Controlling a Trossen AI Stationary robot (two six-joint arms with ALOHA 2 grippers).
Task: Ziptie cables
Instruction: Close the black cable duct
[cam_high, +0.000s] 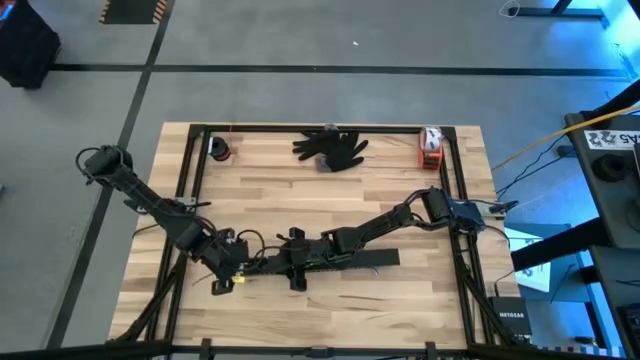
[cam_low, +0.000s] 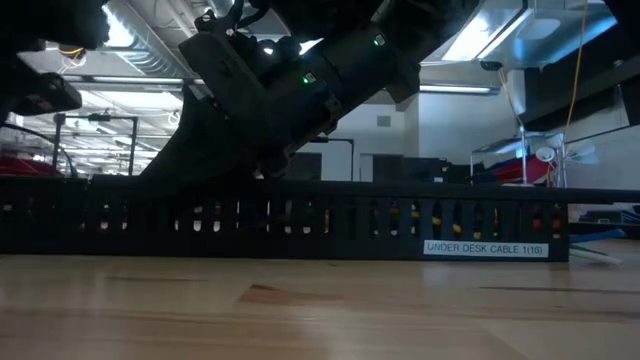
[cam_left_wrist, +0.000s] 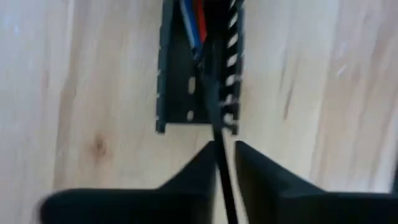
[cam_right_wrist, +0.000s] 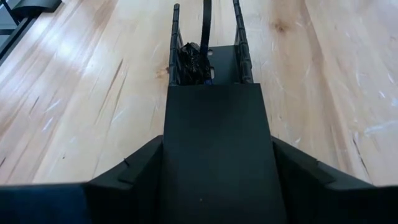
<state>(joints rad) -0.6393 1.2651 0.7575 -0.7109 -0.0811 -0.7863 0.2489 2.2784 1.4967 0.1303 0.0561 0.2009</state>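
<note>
One dark strip (cam_left_wrist: 221, 180), seemingly a ziptie, sits pinched in the clenched left claw (cam_left_wrist: 222, 163), cables (cam_left_wrist: 191, 28) just beyond

We see both arms meeting low on the wooden table (cam_high: 300, 190). The left gripper (cam_high: 238, 272) sits at the left end of the black channel (cam_high: 330, 262); the right gripper (cam_high: 300, 252) lies over the channel's middle. Black gloves (cam_high: 332, 147) lie near the far edge, an orange-white box (cam_high: 430, 147) at the far right corner.
</note>
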